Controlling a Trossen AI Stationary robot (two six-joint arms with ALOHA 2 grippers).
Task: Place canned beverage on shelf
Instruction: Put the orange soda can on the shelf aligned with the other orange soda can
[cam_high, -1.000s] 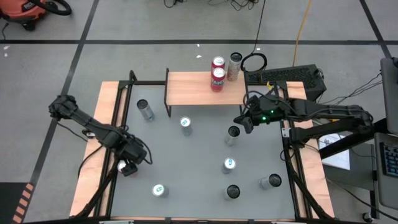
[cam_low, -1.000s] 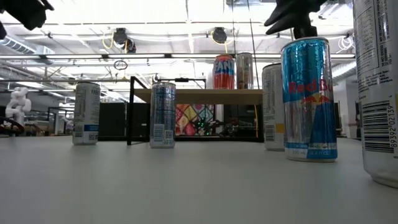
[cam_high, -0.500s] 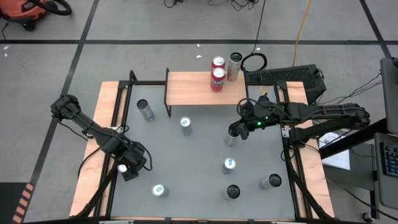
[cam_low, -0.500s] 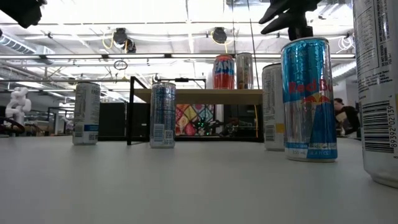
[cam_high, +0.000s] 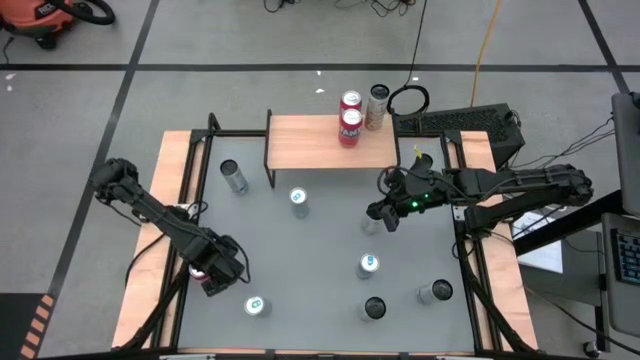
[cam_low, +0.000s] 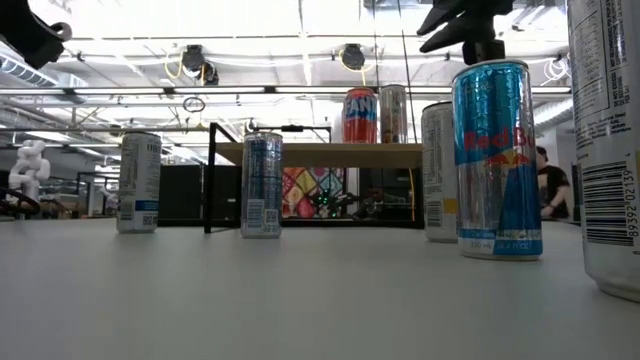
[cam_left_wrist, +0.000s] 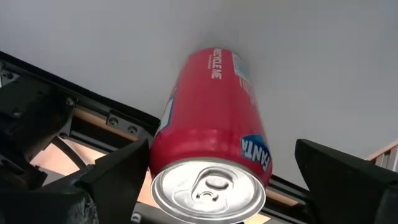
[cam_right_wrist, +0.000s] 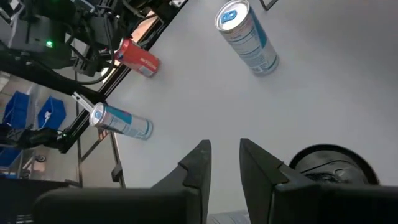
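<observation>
Your left gripper (cam_left_wrist: 211, 186) has dropped, fingers spread wide, around the red Fanta can (cam_left_wrist: 211, 155); right gripper (cam_right_wrist: 222, 158), nearly closed and empty, hovers over a dark-topped can (cam_right_wrist: 326, 163).

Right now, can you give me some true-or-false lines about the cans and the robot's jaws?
1. Three cans stand on the shelf. True.
2. The left gripper has wide-open jaws around a red can. True.
3. That red can is blue. False: it is red.
4. The right gripper hovers over the shelf. False: it is above a dark-topped can on the grey table.
5. The right jaws are wide apart. False: nearly shut.
</observation>
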